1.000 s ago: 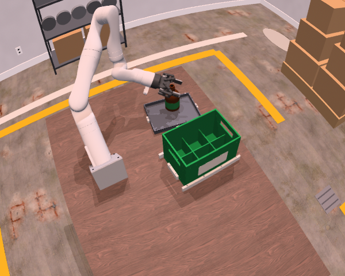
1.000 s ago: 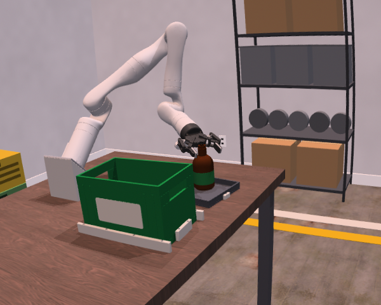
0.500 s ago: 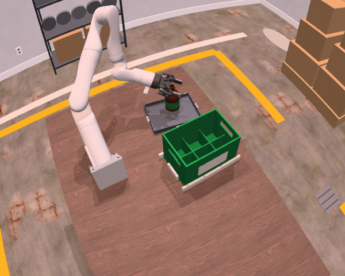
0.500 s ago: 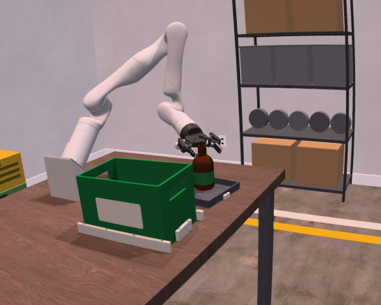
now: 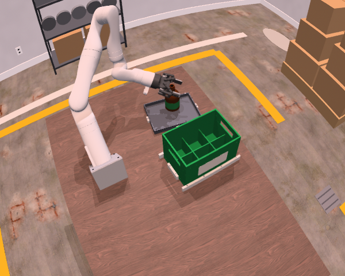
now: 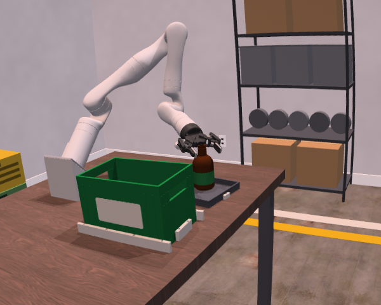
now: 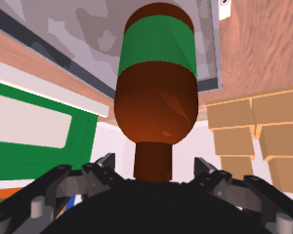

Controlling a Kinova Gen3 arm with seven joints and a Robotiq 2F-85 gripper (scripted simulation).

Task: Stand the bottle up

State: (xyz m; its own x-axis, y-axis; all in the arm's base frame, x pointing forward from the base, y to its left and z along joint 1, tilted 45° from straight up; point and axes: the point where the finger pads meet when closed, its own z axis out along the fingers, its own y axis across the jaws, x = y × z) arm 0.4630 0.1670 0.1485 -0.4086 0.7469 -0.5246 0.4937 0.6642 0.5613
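The brown bottle (image 5: 172, 104) (image 6: 204, 180) (image 7: 156, 104) with a green label stands upright on the dark tray (image 5: 162, 123) (image 6: 207, 201) (image 7: 83, 29), towards the tray's back side in the top view. My gripper (image 5: 177, 88) (image 6: 206, 151) (image 7: 153, 164) is open, tilted down from the arm's side, with its fingers apart on either side of the bottle's neck. In the wrist view a gap shows between the neck and each fingertip. The mouth is hidden by the gripper body in that view. The green crate (image 5: 193, 173) (image 6: 179, 211) (image 7: 20, 163) stands upright beside the tray.
White strips (image 5: 211, 173) (image 6: 123, 237) lie along the crate's foot. The crate has dividers and its visible compartments are empty. The table's edge (image 6: 213, 244) runs close by the crate and tray. A shelf rack (image 5: 86, 29) (image 6: 295, 133) and stacked boxes (image 5: 322, 44) stand beyond the table.
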